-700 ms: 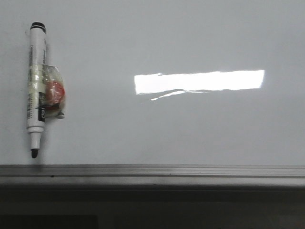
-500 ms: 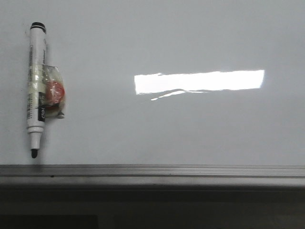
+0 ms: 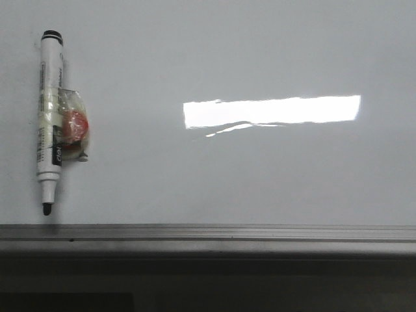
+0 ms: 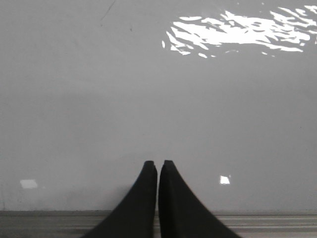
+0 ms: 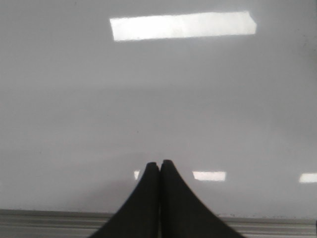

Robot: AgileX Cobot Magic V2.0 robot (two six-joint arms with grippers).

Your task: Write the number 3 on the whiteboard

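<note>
Nearest, one grey ledge (image 3: 208, 233) runs along the edge of the whiteboard (image 3: 260, 175). Beyond it, at about nine o'clock on the board, lies one marker pen (image 3: 49, 123), uncapped, tip toward the ledge, with one taped red lump (image 3: 73, 125) on its side. No number 3 is drawn yet. The pen looks light, stiff and smooth; the bare barrel above the tape seems the best hold. The left hand (image 4: 158, 165) and right hand (image 5: 159, 164) are both clenched on nothing, over bare board, out of the front view.
</note>
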